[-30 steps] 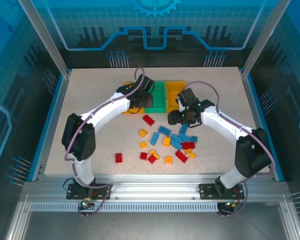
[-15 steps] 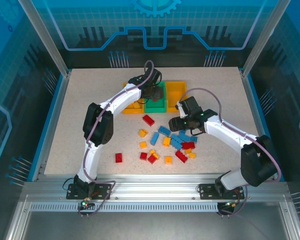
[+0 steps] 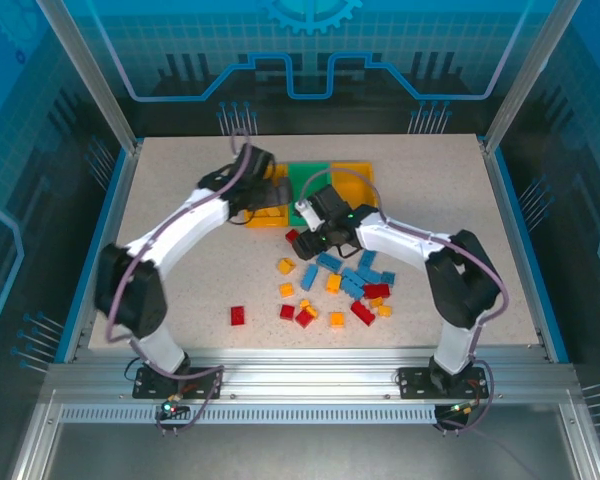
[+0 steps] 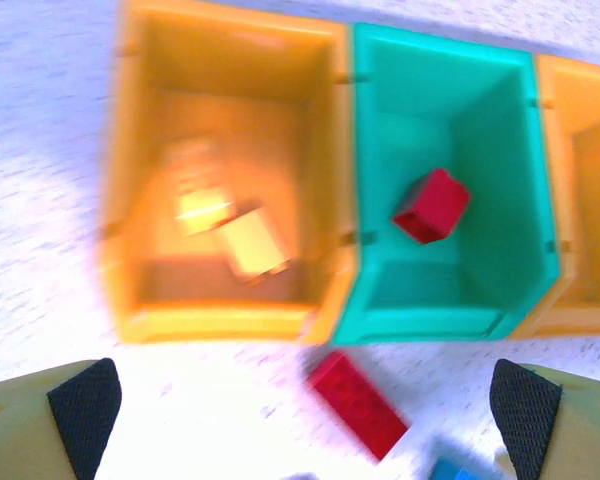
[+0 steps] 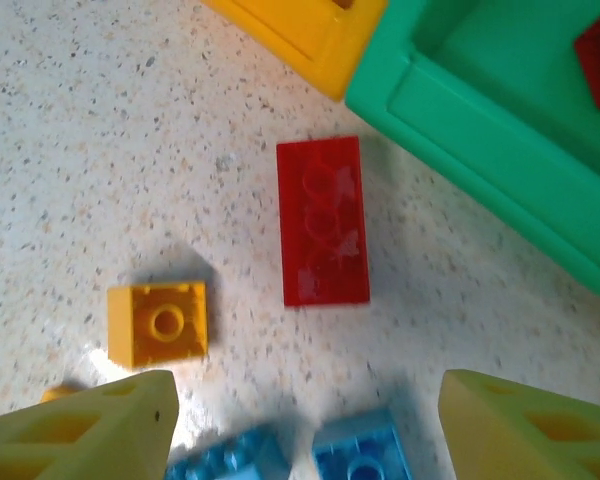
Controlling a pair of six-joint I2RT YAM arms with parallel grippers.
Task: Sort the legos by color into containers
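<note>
Hovering over the row of containers (image 3: 352, 176), the left gripper (image 4: 305, 405) is spread wide. Its black padded fingertips (image 4: 84, 404) sit at the lower corners of the wrist view and grip nothing. The bins are smooth moulded plastic, rectangular and thin-walled: a left orange bin (image 4: 230, 65), a green bin (image 4: 500, 150) and a right orange bin (image 4: 590, 180), the last cut off by the frame edge. In the left one lie pale yellow bricks (image 4: 235, 232), too motion-blurred to count. One red cube-like brick (image 4: 432, 205) rests tilted on the green bin's floor.

The right gripper (image 5: 305, 430) has its jaws apart and empty, its tan fingers (image 5: 90, 430) low over the table (image 5: 100, 130), a matt, speckled, stone-look surface. Ahead of them a glossy red two-by-four brick (image 5: 323, 220) lies flat, just beside the green bin's corner. Near it sits a yellow square brick (image 5: 158, 323) with a round hole uppermost. Two blue bricks (image 5: 360, 462) are cropped by the bottom edge.

In the overhead view the loose legos (image 3: 345, 285) lie scattered on the table in front of the bins, with a lone red brick (image 3: 238, 315) apart to the left. The arms cover much of the bins there, and both sets of fingertips are hard to make out.
</note>
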